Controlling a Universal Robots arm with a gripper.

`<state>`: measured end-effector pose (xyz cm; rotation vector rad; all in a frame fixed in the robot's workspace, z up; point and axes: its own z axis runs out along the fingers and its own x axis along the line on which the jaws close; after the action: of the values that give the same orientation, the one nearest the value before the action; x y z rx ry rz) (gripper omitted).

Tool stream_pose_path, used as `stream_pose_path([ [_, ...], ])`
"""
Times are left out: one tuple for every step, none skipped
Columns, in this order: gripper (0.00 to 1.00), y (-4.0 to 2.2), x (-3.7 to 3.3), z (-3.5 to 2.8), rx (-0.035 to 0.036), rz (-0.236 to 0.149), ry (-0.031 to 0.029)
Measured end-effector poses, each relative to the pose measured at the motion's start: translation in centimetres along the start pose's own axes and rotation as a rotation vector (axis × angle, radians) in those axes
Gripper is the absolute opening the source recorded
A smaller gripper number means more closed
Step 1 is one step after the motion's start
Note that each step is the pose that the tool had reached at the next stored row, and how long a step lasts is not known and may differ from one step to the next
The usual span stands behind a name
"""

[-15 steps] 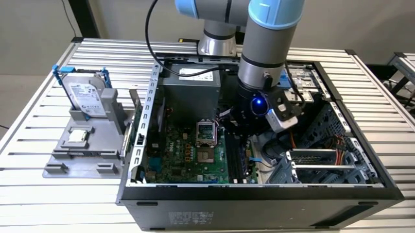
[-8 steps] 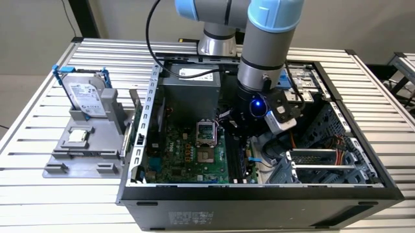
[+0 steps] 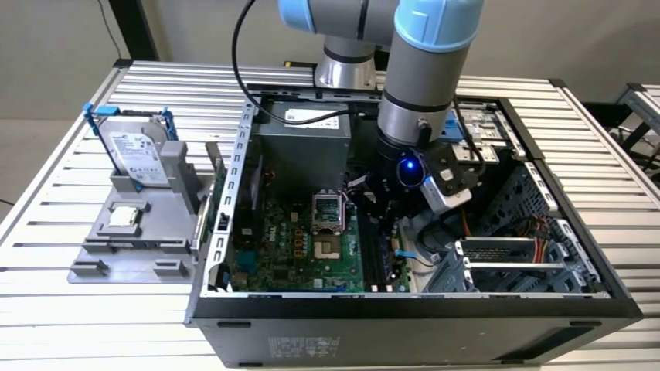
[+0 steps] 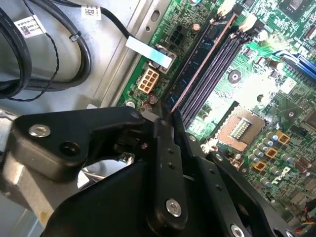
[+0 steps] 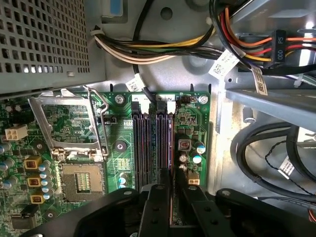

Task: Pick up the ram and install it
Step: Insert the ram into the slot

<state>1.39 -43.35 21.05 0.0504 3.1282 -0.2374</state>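
Your fingers are letting go of the ram, with only the thin edge of the stick between the two black pads. In both wrist views the ram runs straight out from the fingertips, standing on its long edge along the slot nearest the power cables. It sits in line with that slot, lying in or right on top of it; I can't tell whether it's fully seated or whether the end clips have closed. The other slots next to it are bare.

The gripper is low over the board, close to the board's edge and the small yellow connector. On the far side of the slots you've got the open CPU socket with its metal frame flipped up.

Pulling back to the exterior view, your arm comes down almost straight into the open case, wrist pointing down, with the gripper buried near the slots between the socket and the drive cage. A blue light glows on the wrist. Outside the case, on the exterior view's left, a grey tray on the table holds an upright hard drive and a small CPU.
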Motion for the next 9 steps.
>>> stream_pose_path([
  [1.0,-0.01,0.0,-0.03,0.0002,0.0,0.0001],
  [1.0,-0.07,0.0,-0.4,-0.0005,0.005,0.0006],
  [1.0,-0.14,-0.01,-0.86,-0.0001,0.007,0.0009],
  [1.0,-0.22,-0.02,-1.32,-0.0001,0.007,0.001],
  [1.0,-0.29,-0.02,-1.77,-0.0002,0.007,0.001],
  [1.0,-0.36,-0.03,-2.24,0.0001,0.007,0.0011],
  [1.0,-0.4,-0.03,-2.61,-0.0001,0.007,0.0011],
  [1.0,-0.43,-0.03,-2.81,0.0001,0.007,0.0011],
  [1.0,-0.45,-0.03,-2.84,0.0001,0.007,0.0011],
])
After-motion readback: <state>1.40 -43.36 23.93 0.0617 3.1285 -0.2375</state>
